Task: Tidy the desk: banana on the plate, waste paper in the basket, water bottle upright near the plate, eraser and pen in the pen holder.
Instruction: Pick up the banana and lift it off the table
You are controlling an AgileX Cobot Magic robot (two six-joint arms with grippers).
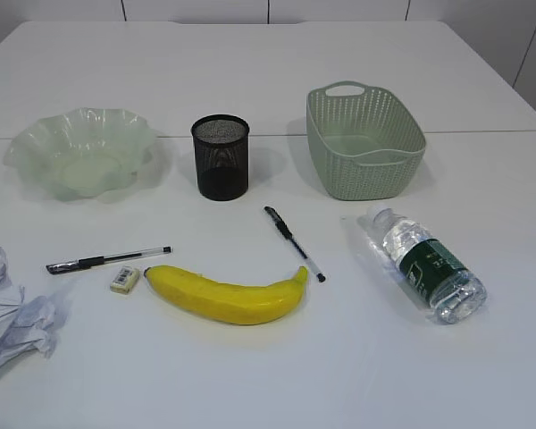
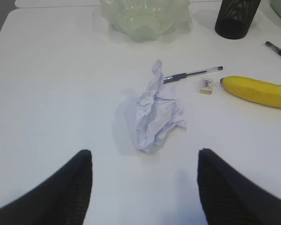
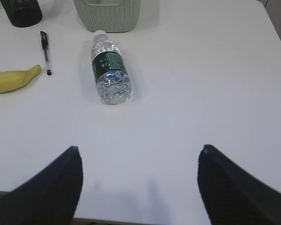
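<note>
Your crumpled white waste paper (image 1: 9,308) lies on the table's (image 1: 357,375) left side; beyond it, the ruffled green plate (image 1: 80,150), a pen (image 1: 107,260), eraser (image 1: 125,279), yellow banana (image 1: 228,295), black pen holder (image 1: 221,157), second pen (image 1: 295,243), basket (image 1: 364,138) and toppled water bottle (image 1: 426,263). Your left gripper (image 2: 143,187) and right gripper (image 3: 138,187) gape wide, empty.

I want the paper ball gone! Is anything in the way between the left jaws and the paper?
Nothing visible is. In the left wrist view the paper lies on bare desk straight ahead of the open left gripper. The pen and eraser lie beyond the paper, not in front of it.
</note>
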